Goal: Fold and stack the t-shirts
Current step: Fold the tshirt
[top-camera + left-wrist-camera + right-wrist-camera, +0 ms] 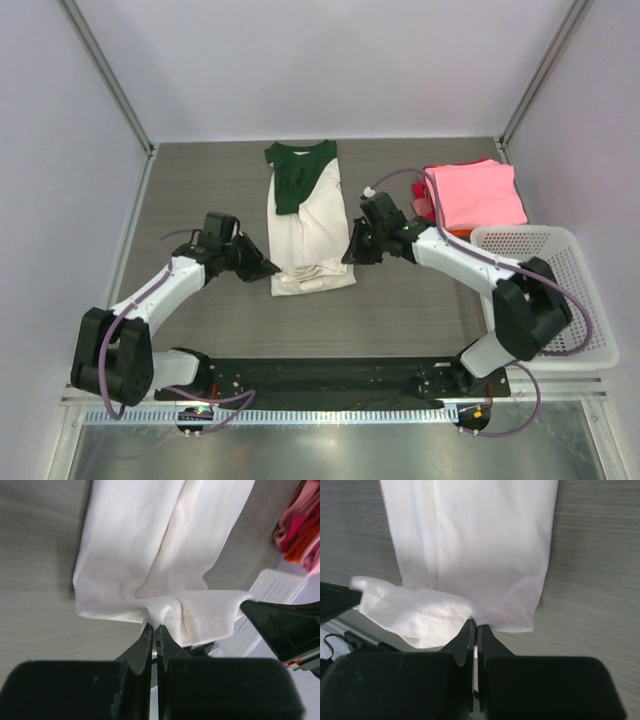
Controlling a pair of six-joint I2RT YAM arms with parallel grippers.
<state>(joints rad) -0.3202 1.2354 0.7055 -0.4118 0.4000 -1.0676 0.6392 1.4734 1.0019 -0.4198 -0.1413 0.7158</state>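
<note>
light: bright, even, diffuse overhead | shadows: soft, faint beside cream-white cloth t-shirt (305,235) | glare: shirt nearly washed out in 2 wrist views | blur: bottom foreground soft there

soft matt cloth shirt (306,232), wood-grain table (200,195)

Left side: bare surface (200,180), you pass freely.
Right side: folded t-shirt stack (478,195) and basket (590,300) block you (wall (590,150) behind).

White links (150,290), black joints (110,355), purple cables (583,325) (loose loops); left hand (155,628), right hand (475,625) black.
</note>
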